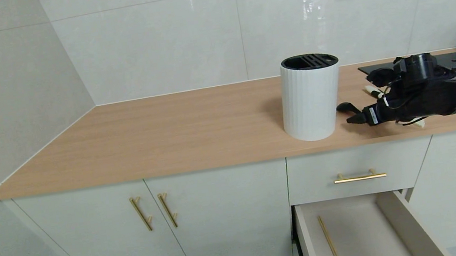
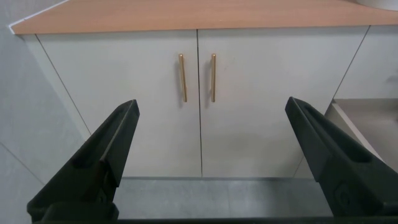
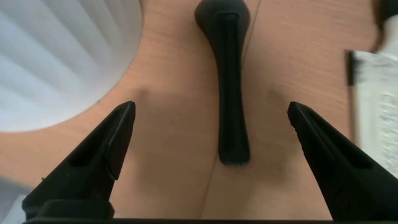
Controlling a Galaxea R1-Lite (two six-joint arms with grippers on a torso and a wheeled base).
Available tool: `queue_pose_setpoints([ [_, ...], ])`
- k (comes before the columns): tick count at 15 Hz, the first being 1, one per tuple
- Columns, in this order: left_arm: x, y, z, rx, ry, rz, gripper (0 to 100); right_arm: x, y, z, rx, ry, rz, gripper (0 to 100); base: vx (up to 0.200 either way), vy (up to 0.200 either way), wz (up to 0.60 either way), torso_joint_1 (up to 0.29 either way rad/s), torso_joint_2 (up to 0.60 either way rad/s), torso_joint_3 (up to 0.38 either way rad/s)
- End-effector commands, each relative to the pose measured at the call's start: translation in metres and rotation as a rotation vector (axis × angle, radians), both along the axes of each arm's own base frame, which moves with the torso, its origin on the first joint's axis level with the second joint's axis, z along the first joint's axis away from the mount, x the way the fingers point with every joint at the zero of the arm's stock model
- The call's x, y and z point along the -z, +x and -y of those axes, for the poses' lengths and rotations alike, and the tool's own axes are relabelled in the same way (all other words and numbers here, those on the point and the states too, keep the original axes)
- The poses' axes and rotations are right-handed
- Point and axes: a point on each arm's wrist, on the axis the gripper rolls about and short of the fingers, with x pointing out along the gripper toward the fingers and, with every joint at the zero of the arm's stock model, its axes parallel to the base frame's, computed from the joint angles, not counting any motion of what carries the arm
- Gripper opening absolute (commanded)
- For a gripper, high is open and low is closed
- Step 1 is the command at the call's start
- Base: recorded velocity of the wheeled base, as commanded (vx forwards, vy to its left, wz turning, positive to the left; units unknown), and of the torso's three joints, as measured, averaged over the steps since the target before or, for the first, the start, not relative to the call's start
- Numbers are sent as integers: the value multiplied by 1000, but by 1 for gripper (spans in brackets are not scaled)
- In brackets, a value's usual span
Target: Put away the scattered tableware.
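Head view, wooden countertop [image 1: 165, 133], tiled wall [image 1: 152, 44], left gripper [image 2: 210, 106] splayed, right gripper [image 3: 210, 107] splayed

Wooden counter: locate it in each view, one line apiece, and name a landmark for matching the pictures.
Head view: the wooden counter spans the middle, above white cupboards.
Left wrist view: its front edge runs above the gold door handles.
Right wrist view: it lies under the black utensil, beside the white holder.
Landmarks: the white holder links head and right wrist views; the gold door handles, head and left wrist.
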Motion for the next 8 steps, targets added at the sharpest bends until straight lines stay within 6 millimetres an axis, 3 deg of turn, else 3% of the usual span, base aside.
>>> queue_pose_setpoints([
  [1,0,0,0,-1,0,-2,100,12,8,-1,2,1,-12,100,0,0,0,0,0,0],
  [8,0,0,0,-1,0,-2,100,18,22,0,28,39,-4,100,0,0,0,0,0,0],
])
